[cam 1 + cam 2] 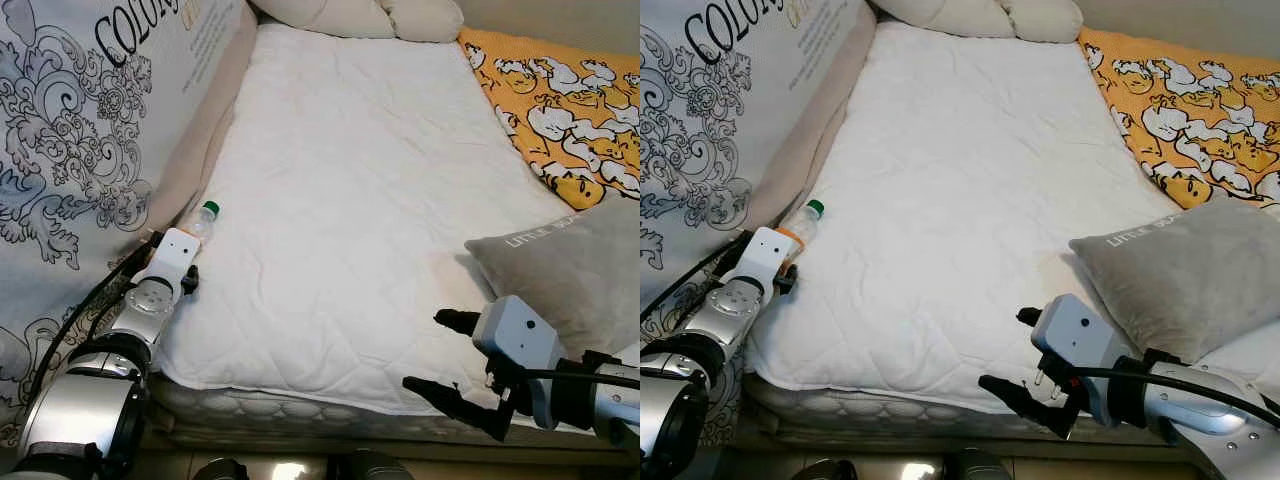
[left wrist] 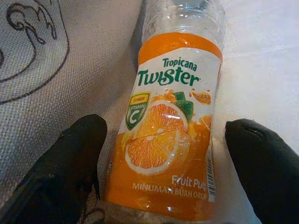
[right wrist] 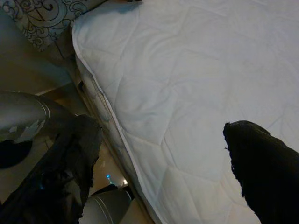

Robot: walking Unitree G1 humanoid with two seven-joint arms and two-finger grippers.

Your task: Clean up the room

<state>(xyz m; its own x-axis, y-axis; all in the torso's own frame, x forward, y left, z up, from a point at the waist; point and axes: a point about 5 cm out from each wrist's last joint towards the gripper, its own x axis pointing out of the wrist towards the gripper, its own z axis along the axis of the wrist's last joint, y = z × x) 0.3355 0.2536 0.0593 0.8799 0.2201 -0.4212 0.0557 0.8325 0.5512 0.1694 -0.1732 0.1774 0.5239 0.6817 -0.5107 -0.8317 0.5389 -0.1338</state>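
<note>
Right hand (image 1: 452, 365) open over mattress (image 1: 350, 200), left hand (image 2: 163, 154) straddling bottle (image 2: 173, 126)

Between the left gripper's (image 2: 166, 158) matt black fingers (image 2: 70, 168) lay a clear glossy plastic Tropicana Twister bottle (image 2: 175, 116) with a slick orange label. Beneath it the white mattress pad (image 1: 350, 200) was soft quilted cloth; beside it, coarse woven printed fabric (image 2: 42, 60).

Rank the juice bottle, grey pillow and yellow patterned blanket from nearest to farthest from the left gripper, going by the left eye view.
1. Juice bottle: between the left gripper's open fingers, at the mattress's left edge.
2. Grey pillow: across the bed, right side.
3. Yellow patterned blanket: far right corner.
</note>
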